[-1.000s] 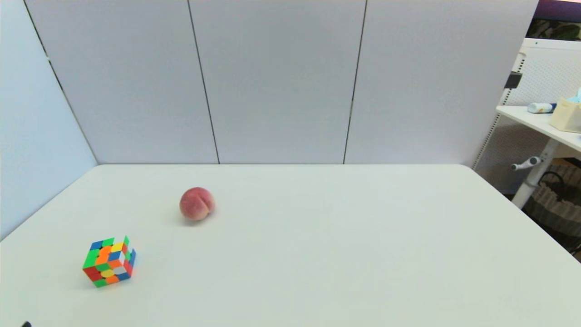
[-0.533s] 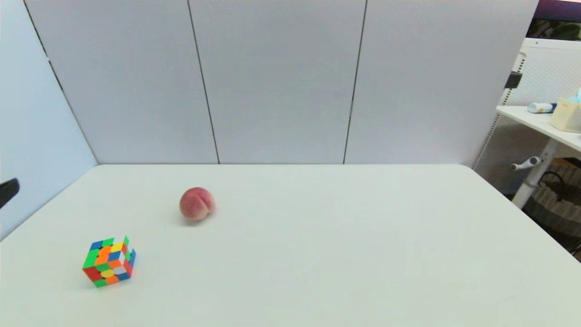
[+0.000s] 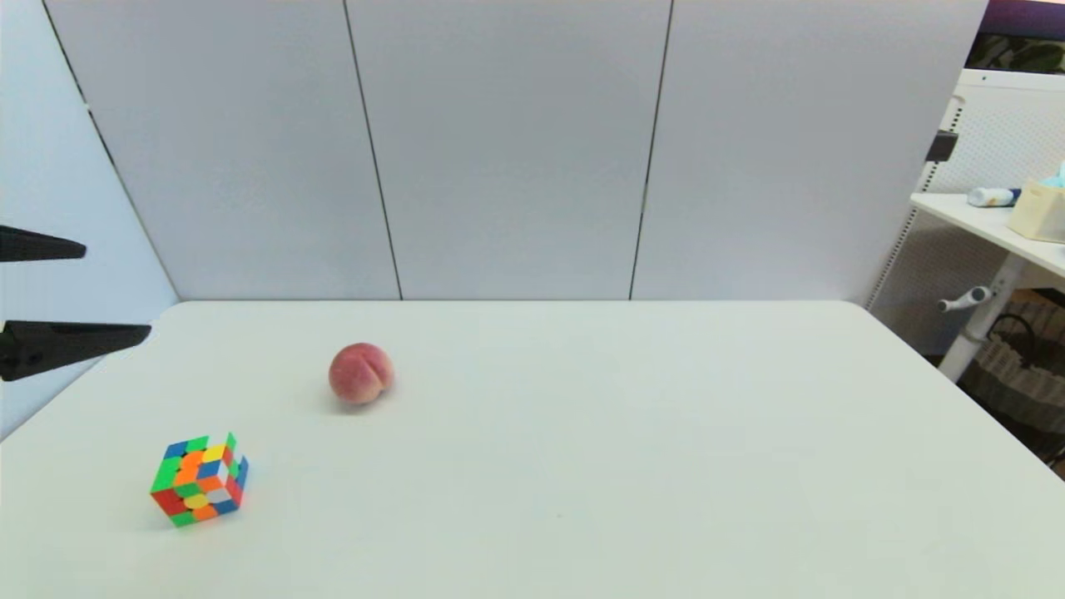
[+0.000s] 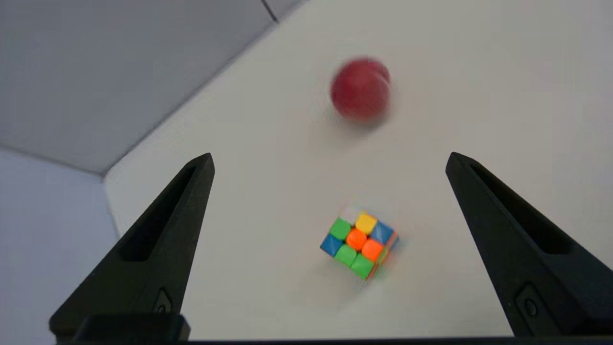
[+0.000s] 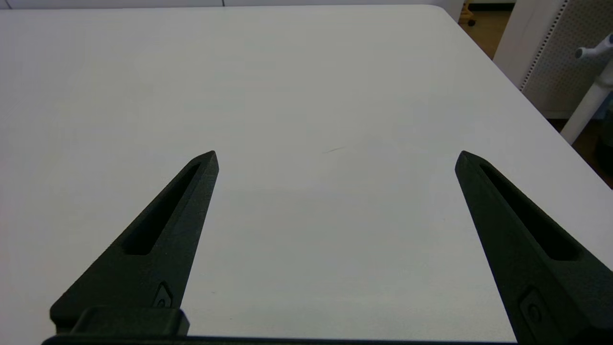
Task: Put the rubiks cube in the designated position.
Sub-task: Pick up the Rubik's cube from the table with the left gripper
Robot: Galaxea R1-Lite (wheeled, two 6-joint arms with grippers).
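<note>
The bright, mixed-up rubiks cube [image 3: 199, 480] sits near the bench's [image 3: 582, 466] seven o'clock corner, the left gripper [image 3: 116, 291] high above it, fingers wide apart.

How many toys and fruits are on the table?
2: the rubiks cube near the table's front left corner, and the peach farther back, to its right.

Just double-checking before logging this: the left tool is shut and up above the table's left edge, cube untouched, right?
Not quite: the left tool is open, fingers wide apart in the left wrist view. The rubiks cube does sit untouched.
</note>
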